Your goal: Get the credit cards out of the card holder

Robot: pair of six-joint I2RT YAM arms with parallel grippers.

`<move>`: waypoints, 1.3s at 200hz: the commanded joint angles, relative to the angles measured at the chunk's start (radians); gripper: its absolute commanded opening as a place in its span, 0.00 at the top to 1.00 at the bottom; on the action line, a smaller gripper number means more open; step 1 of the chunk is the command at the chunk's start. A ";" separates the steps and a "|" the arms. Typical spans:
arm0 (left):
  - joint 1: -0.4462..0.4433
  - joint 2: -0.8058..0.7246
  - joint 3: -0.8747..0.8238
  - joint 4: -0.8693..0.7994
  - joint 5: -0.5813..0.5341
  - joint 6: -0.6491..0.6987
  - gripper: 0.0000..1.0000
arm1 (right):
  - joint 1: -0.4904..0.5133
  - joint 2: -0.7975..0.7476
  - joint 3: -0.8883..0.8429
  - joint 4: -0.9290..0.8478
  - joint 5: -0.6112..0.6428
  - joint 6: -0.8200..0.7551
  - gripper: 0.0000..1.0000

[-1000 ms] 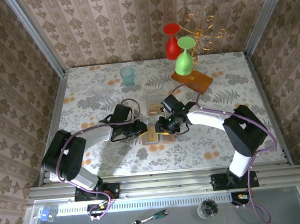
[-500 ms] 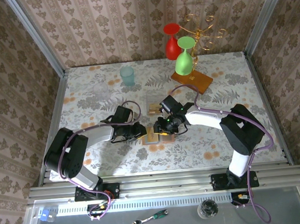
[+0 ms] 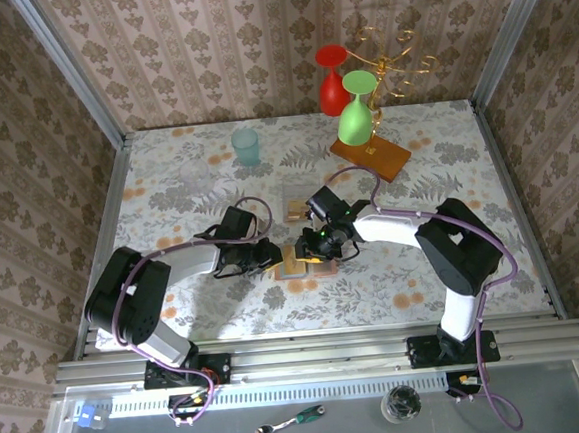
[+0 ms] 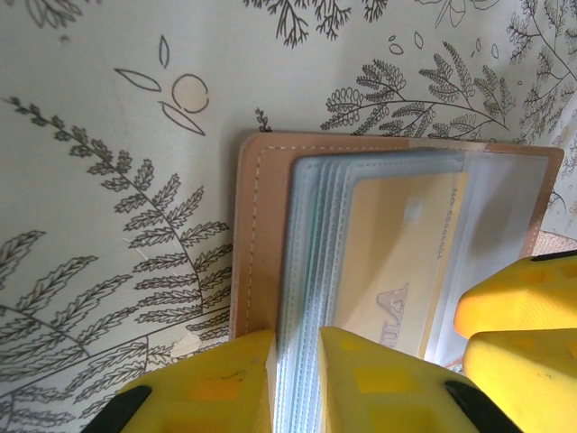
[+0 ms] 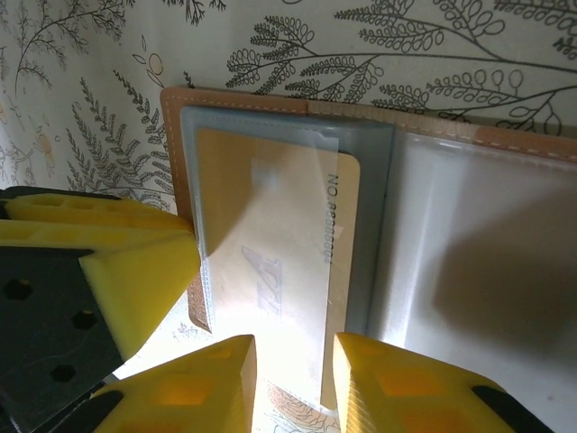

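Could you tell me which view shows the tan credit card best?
Right wrist: the tan credit card lies close, its printed number visible. Left wrist has it partly behind the left pincer; from above it is too small.

**A:** What is the flat tan-brown leather card holder (image 4: 261, 234) like?

**B:** It is matt, fine-grained leather with a pale stitched seam along the edge. Its inner sleeves (image 4: 311, 234) are soft, clear grey-blue plastic, glossy and catching glare.

**A:** And the orange-tan plastic credit card (image 4: 397, 262)?

**B:** It is smooth with a light sheen, seen through a sleeve.

**A:** The table covering?

**B:** It is a fern-printed tablecloth (image 4: 90, 180), smooth and faintly shiny like oilcloth.

**A:** The left gripper (image 4: 296, 336)?

**B:** Its yellow fingers (image 4: 207, 388) are matt, slightly grainy plastic.

**A:** Farther back?

**B:** There is an orange-brown wooden base (image 3: 370, 158) with a satin finish and a thin bright gold metal rack (image 3: 389, 58). Beside them are a glossy red plastic glass (image 3: 331, 83), a green plastic glass (image 3: 356, 111) and a translucent teal cup (image 3: 246, 147).
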 commanded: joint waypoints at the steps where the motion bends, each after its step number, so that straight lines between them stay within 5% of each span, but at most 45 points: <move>1: -0.005 0.008 -0.011 -0.028 -0.012 0.021 0.80 | 0.006 0.021 0.024 0.014 -0.015 0.005 0.72; 260: -0.004 -0.047 0.034 -0.100 -0.036 0.033 0.81 | 0.003 -0.034 0.048 -0.097 0.072 -0.057 0.76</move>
